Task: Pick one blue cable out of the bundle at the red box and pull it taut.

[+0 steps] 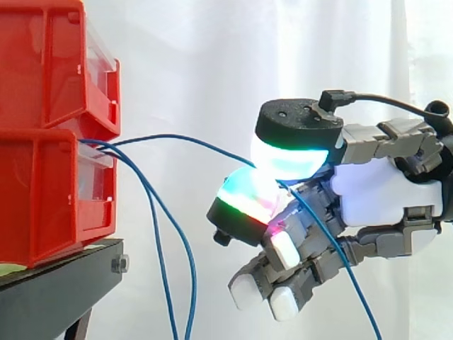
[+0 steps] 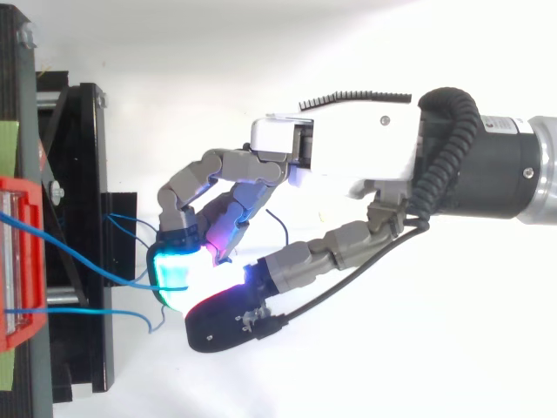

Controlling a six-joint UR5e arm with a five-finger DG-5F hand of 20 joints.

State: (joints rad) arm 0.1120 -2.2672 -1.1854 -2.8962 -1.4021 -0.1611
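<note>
White curtain (image 1: 212,71) behind; black stand (image 1: 49,283) at my eight o'clock under red bins (image 1: 42,142); hand (image 1: 382,191) pinches one blue cable (image 1: 170,136).

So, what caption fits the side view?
Robot hand pinching one blue cable that runs from stacked red bins.

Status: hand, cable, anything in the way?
Hand shut on one blue cable, pinched between pads. Cable arcs from red box, not taut. Other cables hang loose, nothing blocking.
</note>
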